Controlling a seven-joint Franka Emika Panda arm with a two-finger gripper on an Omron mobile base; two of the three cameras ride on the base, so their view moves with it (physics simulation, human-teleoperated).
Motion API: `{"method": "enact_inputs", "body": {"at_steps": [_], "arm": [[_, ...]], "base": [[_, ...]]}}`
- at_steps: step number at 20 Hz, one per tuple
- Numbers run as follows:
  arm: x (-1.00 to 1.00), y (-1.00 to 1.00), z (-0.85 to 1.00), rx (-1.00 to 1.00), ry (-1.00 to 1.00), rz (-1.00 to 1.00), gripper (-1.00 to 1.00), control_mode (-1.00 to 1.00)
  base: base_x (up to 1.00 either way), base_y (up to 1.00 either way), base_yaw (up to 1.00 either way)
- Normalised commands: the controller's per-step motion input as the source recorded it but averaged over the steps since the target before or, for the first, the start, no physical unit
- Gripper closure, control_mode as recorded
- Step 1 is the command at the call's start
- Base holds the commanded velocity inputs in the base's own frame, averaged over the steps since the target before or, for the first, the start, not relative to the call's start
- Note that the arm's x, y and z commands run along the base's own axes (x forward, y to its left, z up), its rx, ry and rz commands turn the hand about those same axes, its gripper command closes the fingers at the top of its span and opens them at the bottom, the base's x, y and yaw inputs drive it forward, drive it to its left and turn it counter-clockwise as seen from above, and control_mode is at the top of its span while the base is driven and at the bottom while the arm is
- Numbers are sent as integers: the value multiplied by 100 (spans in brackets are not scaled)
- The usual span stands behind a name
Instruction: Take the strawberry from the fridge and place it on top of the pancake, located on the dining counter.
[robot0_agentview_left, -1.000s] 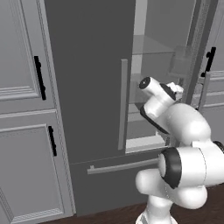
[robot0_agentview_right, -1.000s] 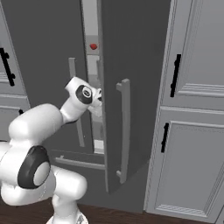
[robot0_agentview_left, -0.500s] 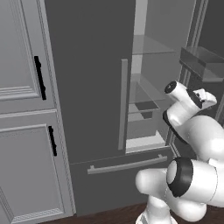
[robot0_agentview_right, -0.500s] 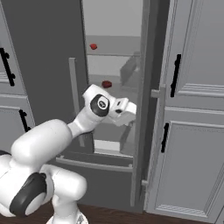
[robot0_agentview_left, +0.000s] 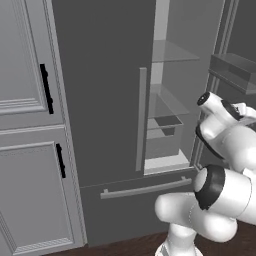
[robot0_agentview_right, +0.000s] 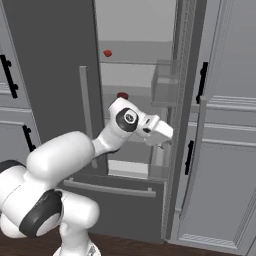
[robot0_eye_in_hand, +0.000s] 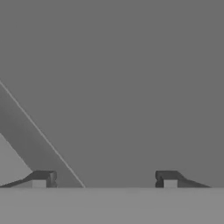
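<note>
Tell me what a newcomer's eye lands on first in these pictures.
First, the fridge with its right door swung wide, baring a pale interior with glass shelves. Next, two small red things on its shelves, one high up, one lower just above the white arm. The gripper reaches toward the door's inner side, jaws apart and holding nothing.

1 fridge (robot0_agentview_right: 50, 75), door open; 2 red items (robot0_agentview_right: 107, 53) inside; 2 cabinets (robot0_agentview_left: 25, 125).

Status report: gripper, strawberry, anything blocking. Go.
Two-finger gripper open, empty, facing flat grey surface. Small red strawberry on upper shelf of tall dark grey fridge, right door swung open. Second red item one shelf down. Nothing across the opening.
</note>
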Motion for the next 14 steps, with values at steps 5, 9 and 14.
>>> {"method": "enact_inputs", "body": {"at_steps": [5, 9, 14], "arm": [[-12, -16, 0, 0, -17, -1, -100, -100], [-74, 42, 21, 0, -24, 0, -100, -100], [-67, 68, 39, 0, -11, 0, -100, -100]], "base": [[0, 0, 0], [0, 0, 0], [0, 0, 0]]}}
